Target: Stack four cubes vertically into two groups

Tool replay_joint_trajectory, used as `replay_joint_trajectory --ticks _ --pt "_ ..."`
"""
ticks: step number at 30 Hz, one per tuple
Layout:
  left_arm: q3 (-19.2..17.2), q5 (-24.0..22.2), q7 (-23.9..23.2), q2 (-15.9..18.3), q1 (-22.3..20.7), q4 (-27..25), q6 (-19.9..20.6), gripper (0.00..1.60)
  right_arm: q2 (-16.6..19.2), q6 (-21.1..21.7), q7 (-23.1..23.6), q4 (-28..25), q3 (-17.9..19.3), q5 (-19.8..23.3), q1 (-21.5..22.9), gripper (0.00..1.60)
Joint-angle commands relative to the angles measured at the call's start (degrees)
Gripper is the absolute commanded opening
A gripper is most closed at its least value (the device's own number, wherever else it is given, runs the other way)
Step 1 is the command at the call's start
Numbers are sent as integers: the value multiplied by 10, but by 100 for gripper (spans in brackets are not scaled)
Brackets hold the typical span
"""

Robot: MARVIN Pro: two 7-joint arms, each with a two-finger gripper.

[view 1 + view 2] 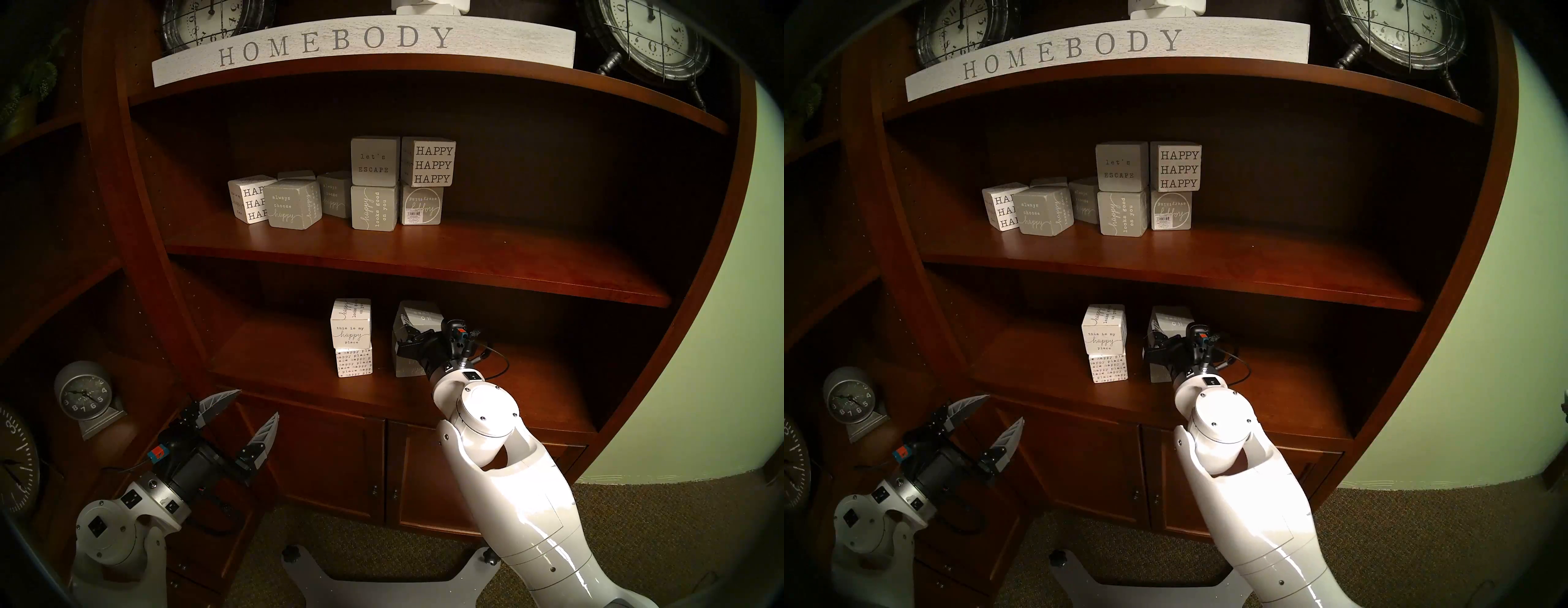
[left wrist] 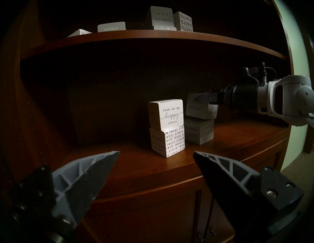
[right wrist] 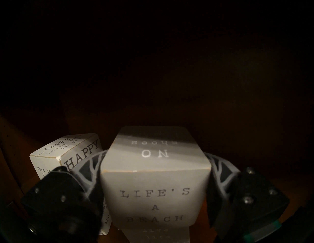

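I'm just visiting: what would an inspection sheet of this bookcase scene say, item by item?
Surface: dark wooden lower shelf, bare around two stacks.
Job's things: white "this is my happy place" cube on white small-print "happy place" cube; grey "LIFE'S A BEACH" cube on grey "live life happy" cube.
Clutter: other lettered cubes on the shelf above.
Grippers: right gripper clasps the top grey cube's sides; left gripper open, empty, outside the shelf.
Cables: thin black cable at the right wrist.
Surroundings: white "HOMEBODY" sign, clocks, carpet.
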Motion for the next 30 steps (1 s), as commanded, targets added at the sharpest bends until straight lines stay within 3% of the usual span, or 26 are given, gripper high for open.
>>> replay_joint_trajectory --ticks 1,3,4,5,6,7,30 --pt "0 -1 0 -1 0 -10 1 160 -9 -3 -1 -8 -1 0 16 69" --pt "0 0 -1 -2 0 -10 1 160 -11 -5 -1 -4 -2 0 18 79" --pt "-1 0 -1 -2 0 -10 1 160 -11 -5 -2 -1 -3 -1 19 92" --pt "-1 0 -1 -2 -1 -10 1 160 -12 -6 -1 0 -3 -1 19 136" --pt "-1 0 -2 -3 -1 -10 1 160 -12 -6 -2 1 -4 -1 20 156" --pt "-1 0 -2 -3 -1 -10 1 160 -12 -6 -2 2 -4 -2 20 160" --pt "-5 5 -10 -11 -5 -10 3 160 -15 -8 -4 -3 -7 -8 20 160"
